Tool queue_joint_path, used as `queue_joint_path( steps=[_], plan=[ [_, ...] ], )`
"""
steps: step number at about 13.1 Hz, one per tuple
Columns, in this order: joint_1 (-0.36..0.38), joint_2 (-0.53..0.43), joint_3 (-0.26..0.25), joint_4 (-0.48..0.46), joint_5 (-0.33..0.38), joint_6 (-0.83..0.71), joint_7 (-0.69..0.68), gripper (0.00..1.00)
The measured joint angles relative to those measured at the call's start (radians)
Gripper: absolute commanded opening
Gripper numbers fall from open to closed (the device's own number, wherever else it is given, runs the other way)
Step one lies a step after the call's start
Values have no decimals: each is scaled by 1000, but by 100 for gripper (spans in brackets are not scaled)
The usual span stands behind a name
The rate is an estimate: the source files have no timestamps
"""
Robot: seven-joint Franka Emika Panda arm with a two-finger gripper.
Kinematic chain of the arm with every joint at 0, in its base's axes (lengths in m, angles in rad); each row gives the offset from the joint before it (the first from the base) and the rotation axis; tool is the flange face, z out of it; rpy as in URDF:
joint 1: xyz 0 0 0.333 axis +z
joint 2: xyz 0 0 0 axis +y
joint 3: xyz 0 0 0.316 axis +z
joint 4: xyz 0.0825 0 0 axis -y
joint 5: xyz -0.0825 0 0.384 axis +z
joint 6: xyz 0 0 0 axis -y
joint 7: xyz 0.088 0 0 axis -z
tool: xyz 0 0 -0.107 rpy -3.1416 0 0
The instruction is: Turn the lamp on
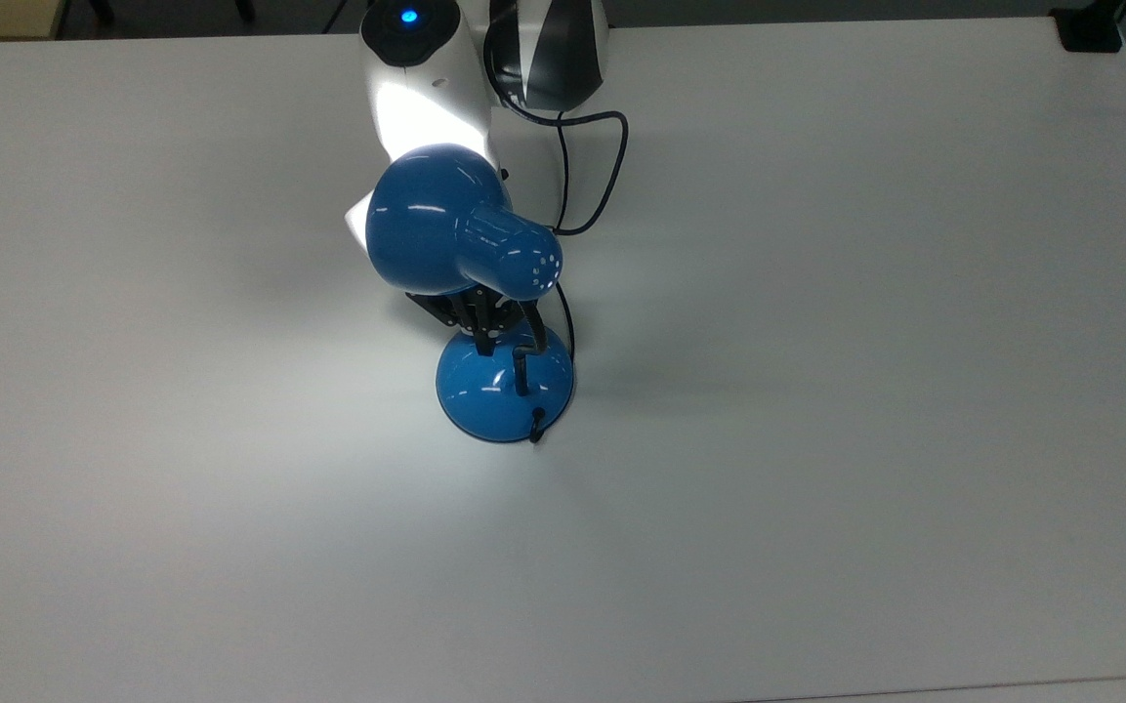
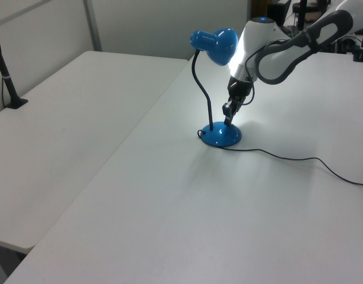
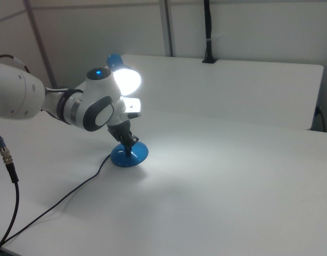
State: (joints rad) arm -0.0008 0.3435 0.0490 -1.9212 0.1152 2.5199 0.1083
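Pincer [image 2: 228, 120] tip down on the lamp's domed base; its fingers are shut, and no grip on anything is evident.

Table [image 1: 865, 391]: broad, white, bare around the work.

Arm [image 3: 91, 106]: crowded in close under the shade, bright glare on its white casing.

Lamp [image 1: 504, 391]: stands mid-table, shade lit, so the task looks done.

Cord [image 2: 288, 158]: trails from the base across the table.

Risks, as judged: further downward pressure could toggle the switch off again or tip the base; a careless retreat could knock the shade or neck, or snag the cord.
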Motion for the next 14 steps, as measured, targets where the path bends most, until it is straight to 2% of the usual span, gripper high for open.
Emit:
queue_joint_path(
  steps=[4,6,8,9,11,13,14],
  plan=[
    [-4,-2,0,-1,0,-6,12,0],
    [-23,-25,-3,3,-4,-139,7,0],
    [-35,-69,-4,4,-38,-300,-27,0],
    [-36,-91,-4,6,-53,-374,-44,6],
    [-46,-146,-6,10,-76,-497,-95,60],
    [-74,-227,-9,20,-88,-601,-175,96],
    [-87,-266,-11,30,-90,-641,-199,100]
  ],
)
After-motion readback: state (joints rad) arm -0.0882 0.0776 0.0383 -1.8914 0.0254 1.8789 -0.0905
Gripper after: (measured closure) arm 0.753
